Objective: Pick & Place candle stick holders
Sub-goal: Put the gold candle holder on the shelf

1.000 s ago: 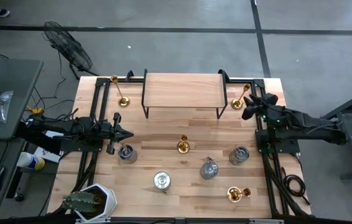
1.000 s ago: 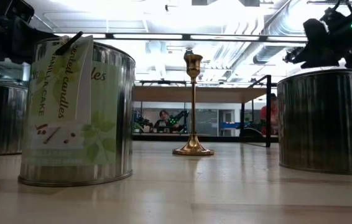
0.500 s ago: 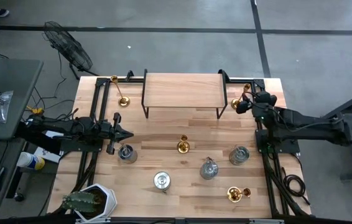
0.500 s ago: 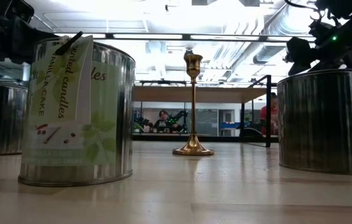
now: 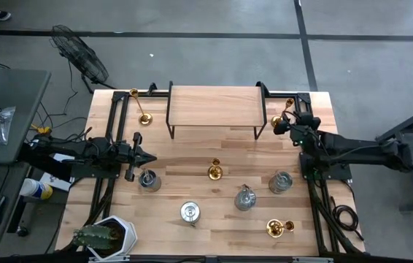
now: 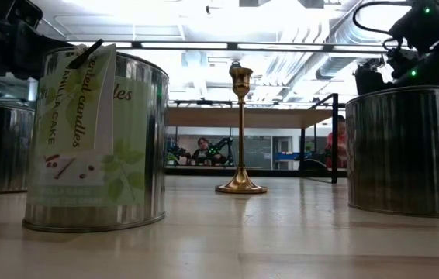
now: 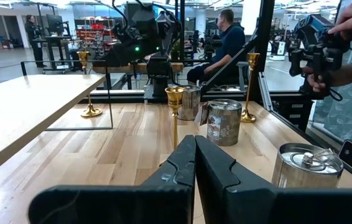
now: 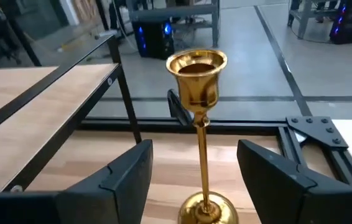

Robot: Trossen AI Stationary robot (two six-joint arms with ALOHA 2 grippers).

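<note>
Right gripper (image 5: 283, 121) spread wide at the table's far right corner, fingers (image 8: 126, 177) flanking but not touching an upright gold candlestick (image 8: 198, 124); base of that candlestick cut off in the right wrist view. Left gripper (image 5: 148, 157) pressed together, empty, near the left edge just beside a silver-grey tin holder (image 5: 148, 179). Further gold candlesticks at the far left corner (image 5: 141, 109), mid-table (image 5: 214, 171) and near the front right (image 5: 278, 228). Other tins (image 5: 189, 212) scattered across the wooden table (image 5: 192, 153); front tin's label (image 6: 76, 116) only partly legible from the low view.
</note>
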